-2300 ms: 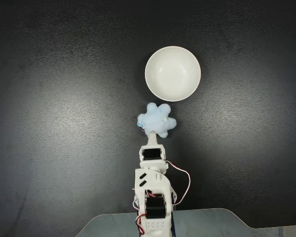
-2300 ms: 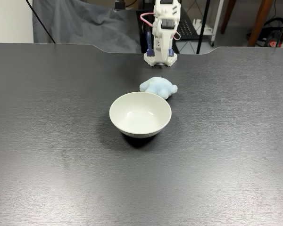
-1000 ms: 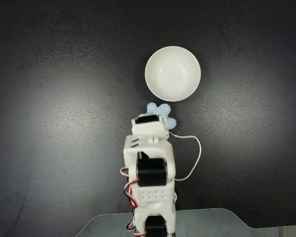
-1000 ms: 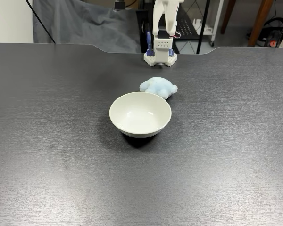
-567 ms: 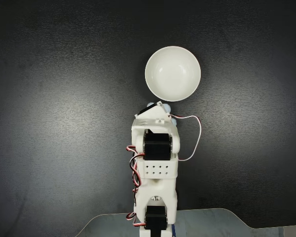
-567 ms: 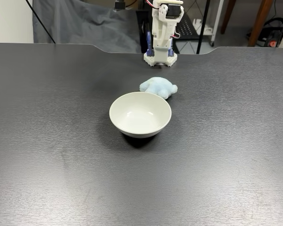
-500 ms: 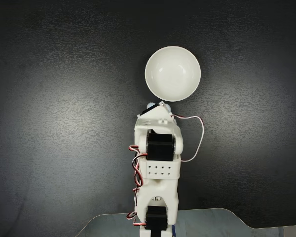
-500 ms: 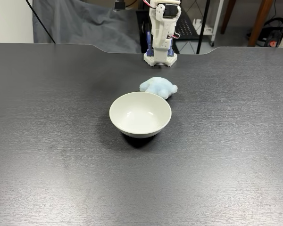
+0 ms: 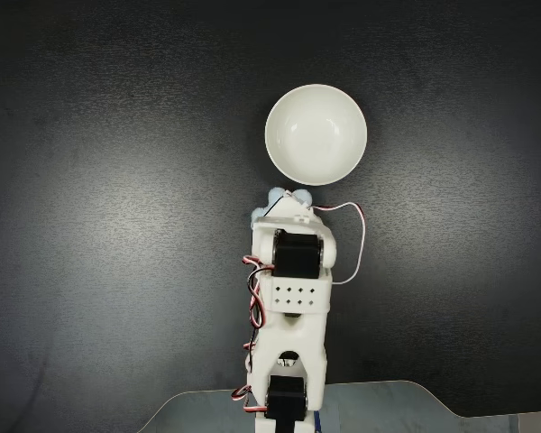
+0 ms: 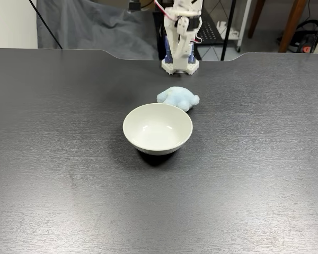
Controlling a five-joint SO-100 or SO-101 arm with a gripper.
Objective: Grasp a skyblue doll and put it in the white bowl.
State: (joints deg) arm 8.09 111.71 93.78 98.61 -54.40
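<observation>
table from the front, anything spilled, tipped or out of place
Nothing stands out. The white bowl sits upright and empty on the dark table, and the skyblue doll lies right behind it, near the arm's base. No spill or damage shows.

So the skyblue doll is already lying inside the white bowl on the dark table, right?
No. The skyblue doll lies on the dark table, just outside the white bowl, between the bowl and the arm's base. A fixed view from the front shows the bowl's interior bare.

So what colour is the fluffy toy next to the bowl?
Pale sky blue; the doll shows best in the fixed view facing the arm.
</observation>
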